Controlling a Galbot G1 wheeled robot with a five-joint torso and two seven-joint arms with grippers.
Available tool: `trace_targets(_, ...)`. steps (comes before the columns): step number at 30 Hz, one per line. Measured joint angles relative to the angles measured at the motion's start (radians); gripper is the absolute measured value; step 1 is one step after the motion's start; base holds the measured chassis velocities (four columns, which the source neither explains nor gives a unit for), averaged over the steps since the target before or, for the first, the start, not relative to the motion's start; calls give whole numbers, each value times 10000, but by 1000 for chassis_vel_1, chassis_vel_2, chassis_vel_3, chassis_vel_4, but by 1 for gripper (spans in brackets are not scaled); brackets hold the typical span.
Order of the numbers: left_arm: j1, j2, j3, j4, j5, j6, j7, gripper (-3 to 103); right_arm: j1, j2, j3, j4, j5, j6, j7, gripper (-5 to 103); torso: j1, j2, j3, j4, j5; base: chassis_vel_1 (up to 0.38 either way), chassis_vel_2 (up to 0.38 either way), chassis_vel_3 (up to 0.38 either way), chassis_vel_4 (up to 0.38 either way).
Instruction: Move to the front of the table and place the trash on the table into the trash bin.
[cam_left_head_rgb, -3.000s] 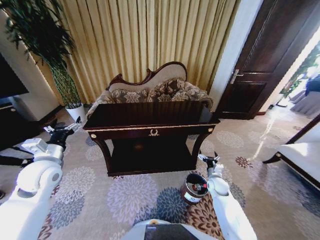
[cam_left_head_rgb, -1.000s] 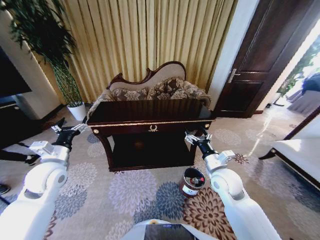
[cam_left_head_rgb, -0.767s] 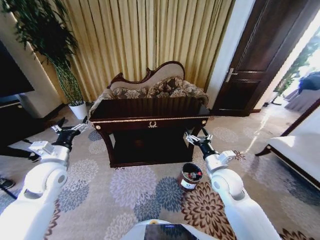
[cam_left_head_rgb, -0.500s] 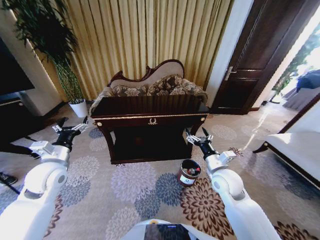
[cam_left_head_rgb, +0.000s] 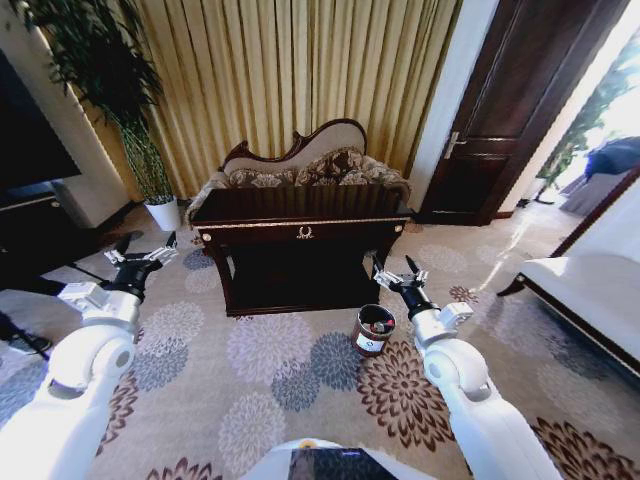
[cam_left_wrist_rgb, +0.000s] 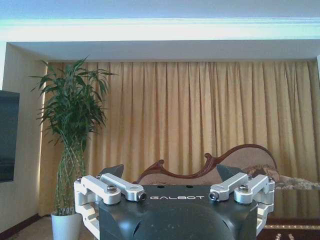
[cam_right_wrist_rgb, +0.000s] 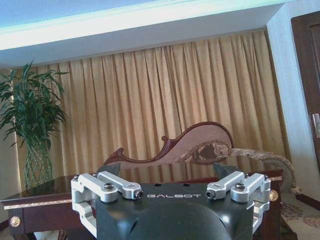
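The robot stands well back from the table (cam_left_head_rgb: 300, 235), which sits centred at the far side of the carpet in front of a sofa (cam_left_head_rgb: 300, 170) and gold curtains (cam_left_head_rgb: 300, 70). Judged from this layout, the clearing is already done: the tabletop shows as a dark glossy surface on which no trash can be made out, while the trash bin (cam_left_head_rgb: 371, 330) on the floor near the table's right front leg already holds some small items, too small to identify. The left claw (cam_left_head_rgb: 140, 258) hangs over the carpet to the left of the table, fingers spread wide and empty. The right claw (cam_left_head_rgb: 402, 278) hovers just beyond the bin, near the table's right leg, fingers likewise spread and holding nothing. The next move calls for backing farther away from the table. Obstacles: the bin lies in the right arm's forward path and could be knocked; a potted plant (cam_left_head_rgb: 110, 90) in a white pot (cam_left_head_rgb: 161, 213) and a dark cabinet (cam_left_head_rgb: 40, 200) stand to the left, a white bench (cam_left_head_rgb: 590, 295) to the right.
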Motion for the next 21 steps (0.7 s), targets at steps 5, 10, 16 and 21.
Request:
trace_targets(5,11,-11,9,-49,0,4,1,100,-1,-6,11,0,1,3,0,100,0,1,-1,0,0,166,-171,-155,180)
trace_targets(10,38,-24,4,-63,0,6,0,100,-1,-6,16,0,4,6,0,100,1,0,0,0,0,218,-212,-195,211)
trace_targets(16,58,-48,4,-81,0,7,1,100,-2,18,34,-10,-1,10,0,100,-3,2,-3,0,0,206,-222,-213,219)
trace_targets(21,56,-58,9,-87,0,7,3,100,-5,109,34,-81,-60,229,0,100,-4,3,-3,1,0,198,-181,-171,186)
